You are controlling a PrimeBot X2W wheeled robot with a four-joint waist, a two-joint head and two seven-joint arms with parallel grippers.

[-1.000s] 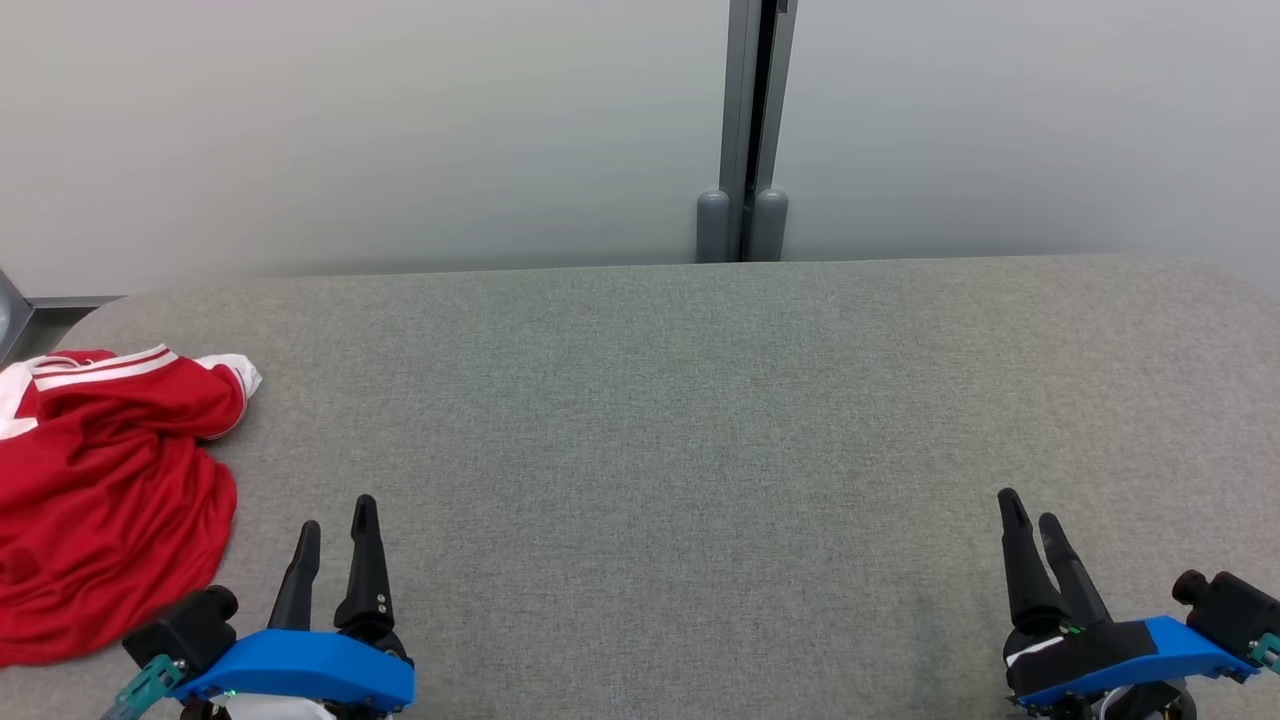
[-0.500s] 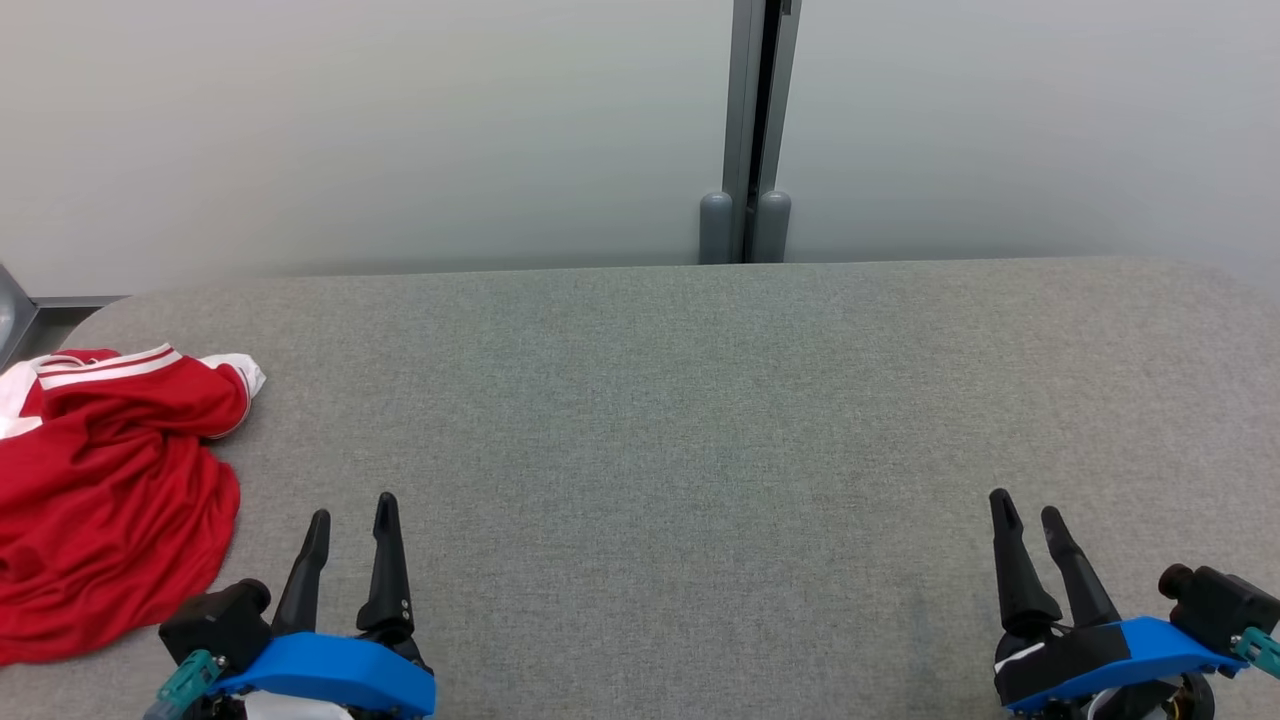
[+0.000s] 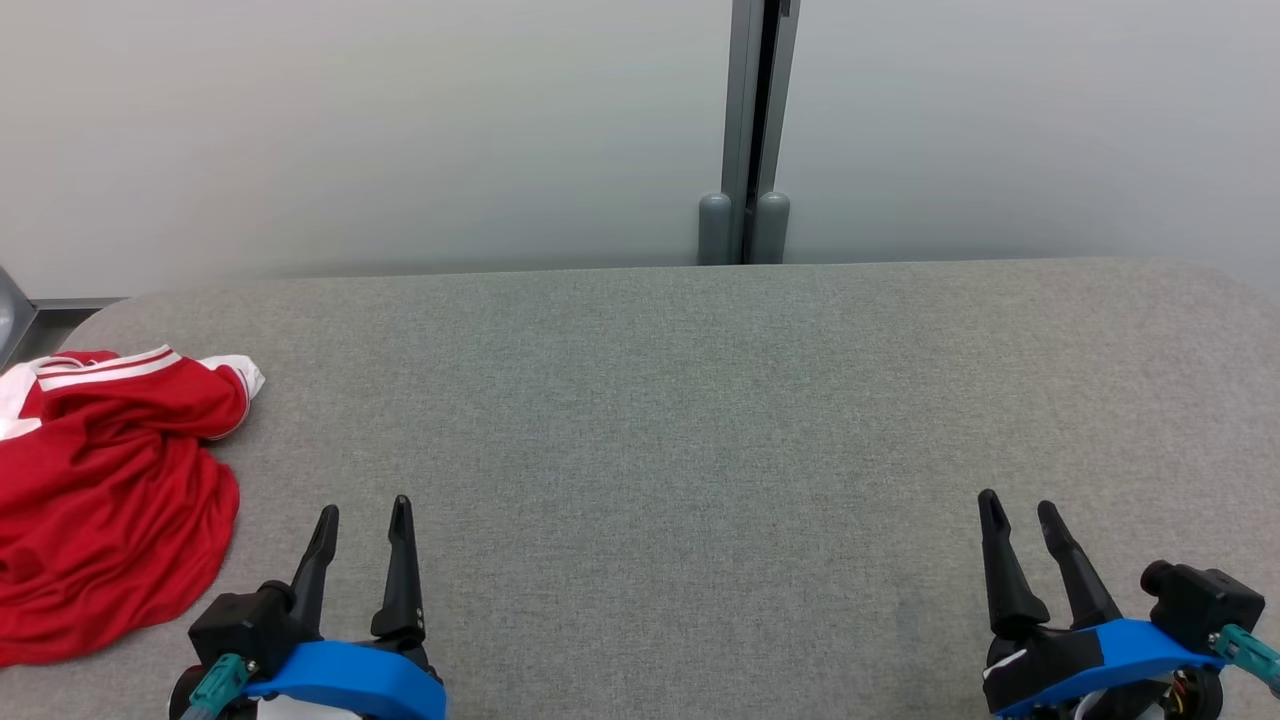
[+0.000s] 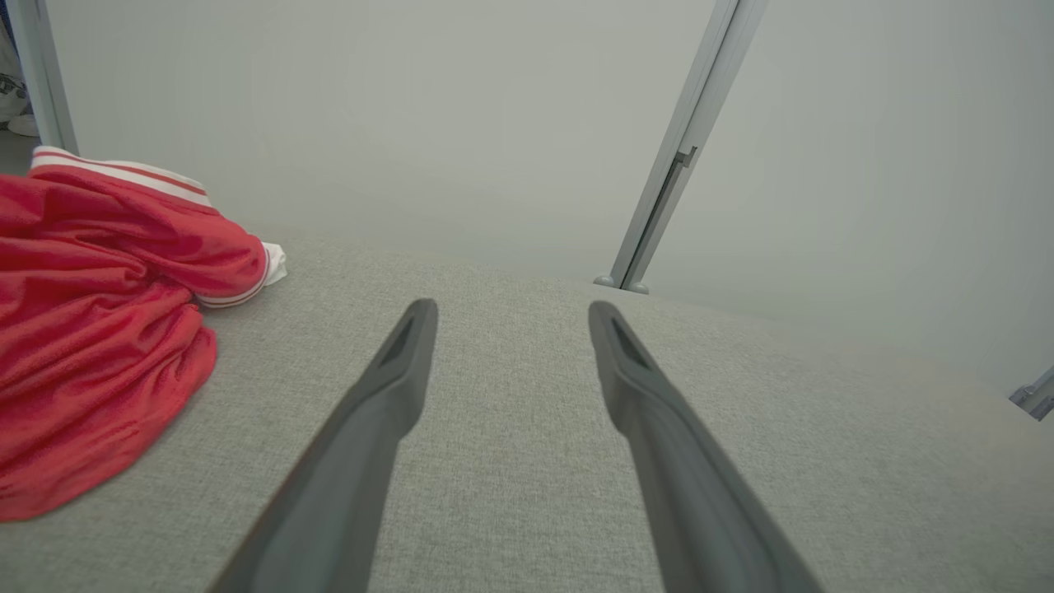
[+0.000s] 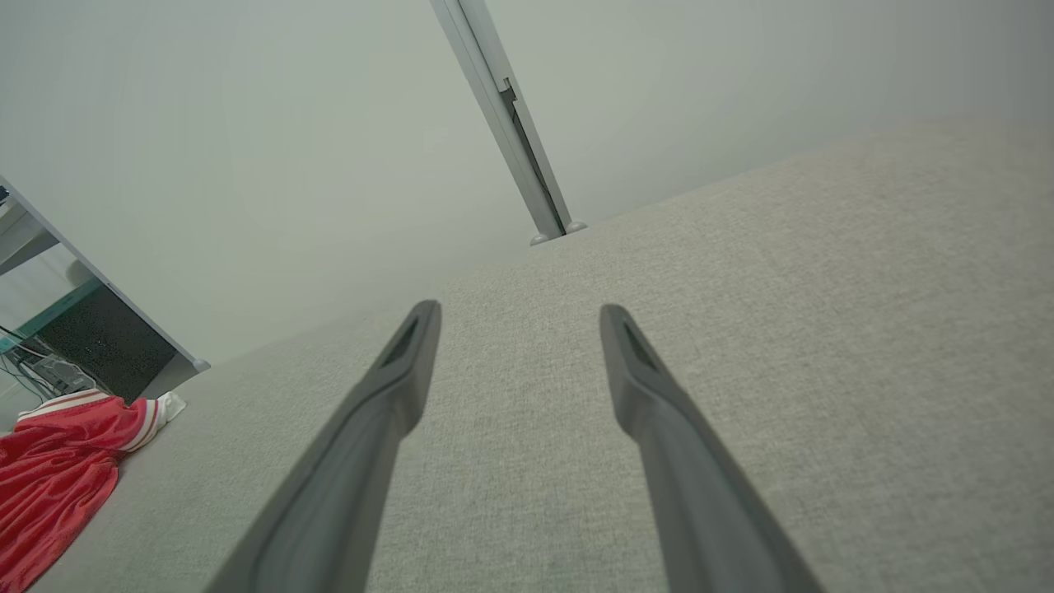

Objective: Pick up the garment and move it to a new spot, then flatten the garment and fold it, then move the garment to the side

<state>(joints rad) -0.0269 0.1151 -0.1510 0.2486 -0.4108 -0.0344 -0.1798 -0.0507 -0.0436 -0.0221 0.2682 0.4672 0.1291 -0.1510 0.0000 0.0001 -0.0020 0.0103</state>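
While both grippers hover spread and empty above the grey fabric-covered desk, the crumpled red sports jersey with white striped trim lies in a heap just off the outer side of the left gripper, not touching its fingers, and well apart from the right gripper. The pick-up has not yet begun.

Several things could go wrong from this position. The jersey sits near the desk's rounded left end and runs out of the head view, so a sideways drag instead of a clean lift might pull it over the edge. A shallow pinch could catch only the top layer, and the smooth-looking cloth may slide free. Because the right gripper is so far off, a one-sided lift would probably leave the jersey hanging in a bunch that is harder to spread flat later. Fingertips driven too low could also snag the desk's woven cover.

From the left wrist view, the cloth appears to be a thin, slightly glossy knit, gathered into deep soft folds. One sleeve, with a white cuff and red-and-white stripes, lies ahead of the gripper and to its left.
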